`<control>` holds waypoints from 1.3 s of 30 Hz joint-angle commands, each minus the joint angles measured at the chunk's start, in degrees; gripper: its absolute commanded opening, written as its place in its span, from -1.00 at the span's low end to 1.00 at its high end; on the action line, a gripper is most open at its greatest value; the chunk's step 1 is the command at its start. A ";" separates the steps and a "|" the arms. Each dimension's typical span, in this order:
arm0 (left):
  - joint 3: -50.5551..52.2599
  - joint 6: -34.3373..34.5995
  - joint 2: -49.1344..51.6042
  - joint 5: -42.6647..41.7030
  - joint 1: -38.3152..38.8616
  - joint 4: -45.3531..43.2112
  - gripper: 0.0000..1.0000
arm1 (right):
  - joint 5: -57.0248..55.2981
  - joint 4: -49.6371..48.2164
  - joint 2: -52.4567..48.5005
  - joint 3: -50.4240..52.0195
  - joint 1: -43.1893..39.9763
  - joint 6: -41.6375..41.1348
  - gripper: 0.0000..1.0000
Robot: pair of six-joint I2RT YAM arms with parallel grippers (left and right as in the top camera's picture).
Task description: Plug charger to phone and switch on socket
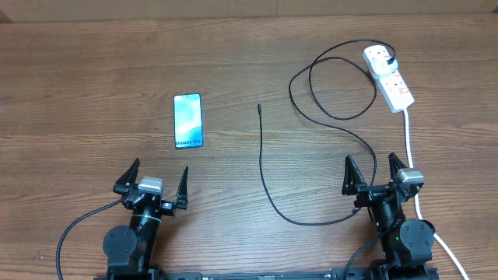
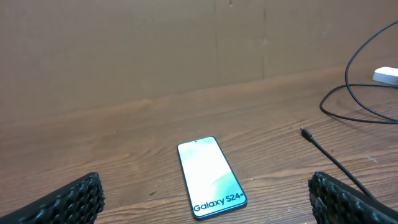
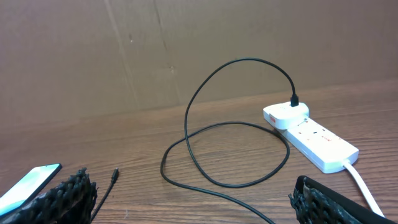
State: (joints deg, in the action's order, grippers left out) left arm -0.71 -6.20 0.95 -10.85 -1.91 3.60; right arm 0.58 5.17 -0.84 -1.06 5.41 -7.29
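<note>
gap wide in left pincer [image 1: 159,168] and right pincer [image 1: 371,159], both empty, touching nothing

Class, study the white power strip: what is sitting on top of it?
A white plug block sits on the far end of the socket, with the charger cable entering its top. The outlet under the block is covered; the near outlet is bare.

One slim rectangular smartphone with a light blue-teal screen [image 1: 187,120] is counted on the single brown wooden bench [image 1: 78,62]. One long thin black charger cable [image 1: 261,155] is seen, along with one white oblong plastic power strip [image 1: 387,76] (two outlets are counted on it) and one thick white cord [image 1: 410,140]. Two black robot hands are counted: the left hand [image 1: 159,167] and the right hand [image 1: 370,159].
</note>
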 commanded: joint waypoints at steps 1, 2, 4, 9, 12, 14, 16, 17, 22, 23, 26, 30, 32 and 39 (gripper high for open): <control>0.44 -0.20 -0.70 0.74 -0.31 -0.20 0.99 | -0.52 -0.35 0.68 0.59 0.48 -0.17 1.00; 0.44 -0.74 -0.70 2.10 -0.33 -0.20 0.99 | -0.52 -0.35 0.68 0.59 0.48 -0.17 1.00; 0.44 -1.11 -0.70 5.46 -0.33 -0.17 0.99 | -0.52 -0.35 0.68 0.59 0.48 -0.17 1.00; 0.44 -1.03 -0.66 6.56 -0.33 0.46 0.99 | -0.52 -0.35 0.68 0.59 0.48 -0.17 0.99; 0.44 -1.01 -0.66 5.46 -0.31 0.26 0.99 | -0.52 -0.35 0.68 0.59 0.48 -0.17 1.00; 0.42 -1.09 -0.66 5.57 -0.33 0.26 1.00 | -0.52 -0.35 0.68 0.59 0.48 -0.17 1.00; -0.11 -0.59 -0.66 5.92 -0.33 0.26 1.00 | -0.55 -0.35 0.68 0.59 0.48 -0.15 1.00; -0.61 0.11 -0.63 5.97 -0.33 0.35 1.00 | -0.52 -0.35 0.68 0.59 0.48 -0.17 1.00; -5.22 3.65 0.15 5.92 -0.33 2.93 0.99 | -0.55 -0.35 0.68 0.59 0.48 -0.15 1.00; -6.60 3.65 0.83 5.90 -0.33 3.91 1.00 | -0.52 -0.35 0.68 0.59 0.48 -0.15 1.00; -11.21 3.63 4.22 5.90 -0.33 5.92 1.00 | -0.44 -0.35 0.68 0.59 0.48 -0.20 1.00; -18.43 3.61 11.91 4.83 -0.33 6.54 1.00 | -0.52 -0.35 0.68 0.59 0.48 -0.17 1.00; -22.27 3.63 16.44 4.48 -0.33 7.08 1.00 | -0.52 -0.35 0.68 0.59 0.48 -0.17 1.00; -38.01 3.61 34.34 -0.15 -0.33 13.25 0.99 | -0.52 -0.42 0.68 0.59 0.48 -0.17 1.00</control>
State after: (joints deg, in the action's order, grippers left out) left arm -32.23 -3.27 29.32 -7.79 -1.93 15.00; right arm 0.60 5.15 -0.84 -1.06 5.41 -7.29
